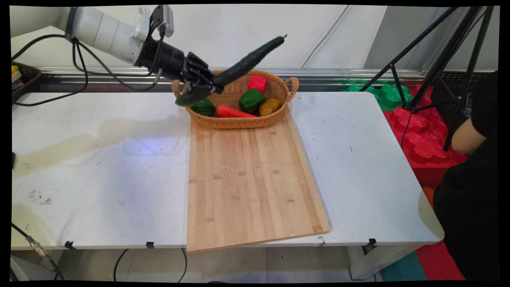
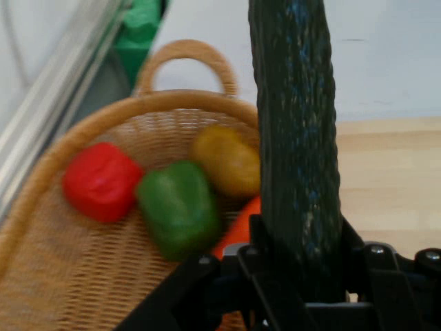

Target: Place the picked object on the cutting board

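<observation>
Nearest the camera, a bare wooden cutting board [image 1: 251, 179] is seen on the white table [image 1: 99, 171]. Above the left rim of the wicker basket [image 1: 235, 119] at the board's far edge, a dark cucumber [image 1: 247, 61] is clamped by the gripper [image 1: 199, 89], lifted clear. A red pepper [image 1: 257, 83], two green peppers [image 1: 251, 100], a yellow pepper [image 1: 269, 107] and a carrot [image 1: 233, 112] are left inside.

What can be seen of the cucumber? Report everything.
The cucumber is long, dark green and bumpy-skinned, with a small stem nub at its raised far tip. The gripper is shut on its lower part, holding it tilted in the air above the left end of the wicker basket. Only the fingers touch it; its blunt lower end pokes out below the gripper.
</observation>
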Robot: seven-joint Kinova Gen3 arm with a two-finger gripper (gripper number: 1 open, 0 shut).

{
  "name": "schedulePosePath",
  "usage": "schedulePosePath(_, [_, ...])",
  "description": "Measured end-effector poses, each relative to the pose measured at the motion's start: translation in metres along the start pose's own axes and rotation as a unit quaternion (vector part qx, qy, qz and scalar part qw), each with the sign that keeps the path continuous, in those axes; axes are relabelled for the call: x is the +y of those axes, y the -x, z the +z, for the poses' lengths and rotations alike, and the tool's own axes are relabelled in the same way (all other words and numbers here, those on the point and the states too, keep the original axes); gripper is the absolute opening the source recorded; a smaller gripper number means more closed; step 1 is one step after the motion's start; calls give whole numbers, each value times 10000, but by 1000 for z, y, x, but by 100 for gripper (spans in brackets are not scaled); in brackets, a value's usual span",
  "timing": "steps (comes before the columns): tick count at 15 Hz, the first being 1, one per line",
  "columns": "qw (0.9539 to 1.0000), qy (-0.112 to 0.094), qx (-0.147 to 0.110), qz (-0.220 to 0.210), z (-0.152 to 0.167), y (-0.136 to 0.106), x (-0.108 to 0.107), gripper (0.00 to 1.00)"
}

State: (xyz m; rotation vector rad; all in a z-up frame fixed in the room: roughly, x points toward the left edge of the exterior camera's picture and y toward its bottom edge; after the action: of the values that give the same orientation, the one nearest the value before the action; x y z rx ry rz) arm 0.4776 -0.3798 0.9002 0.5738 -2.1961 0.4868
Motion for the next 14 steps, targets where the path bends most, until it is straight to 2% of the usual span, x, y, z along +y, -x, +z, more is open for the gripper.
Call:
schedulePosePath(8, [9969,729,-241,152,9,9,69,0])
schedulePosePath(14, [9924,1095,-545,106,29,26,113,0])
